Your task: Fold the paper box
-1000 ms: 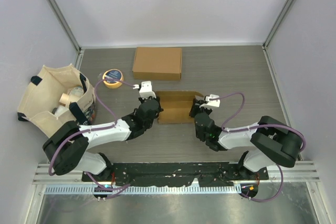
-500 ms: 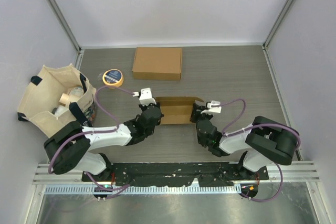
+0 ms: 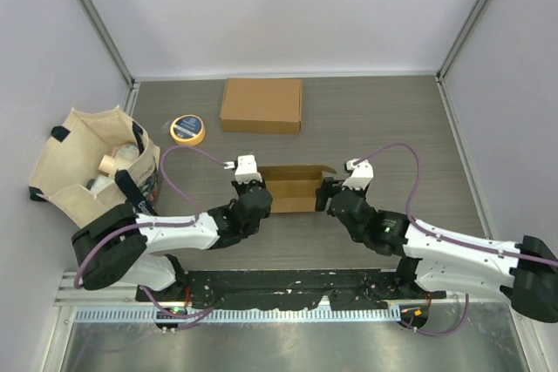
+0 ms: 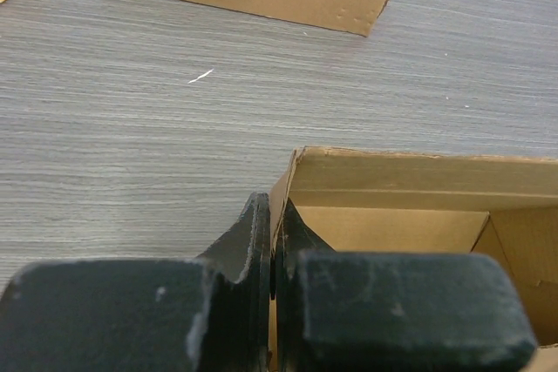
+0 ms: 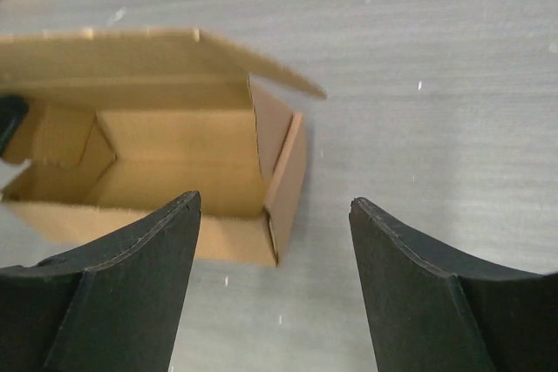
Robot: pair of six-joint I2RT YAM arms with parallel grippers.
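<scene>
Grey wood-grain table point(image 3: 392, 119), closed cardboard box point(image 3: 261, 104) lying flat near its far edge, yellow tape roll point(image 3: 187, 129) just left of that, open paper box point(image 3: 295, 187) in the middle, canvas tote bag point(image 3: 87, 167) at the left edge.

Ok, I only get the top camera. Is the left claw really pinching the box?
Observer: Yes. In its wrist view the left gripper is shut on the left end wall of the open box.
Operator: And the other claw?
Observer: The right gripper has its jaws wide apart and holds nothing. The box's right end sits in front of the gap.
Operator: Is anything inside the box?
Observer: No, the right wrist view shows it empty.
</scene>
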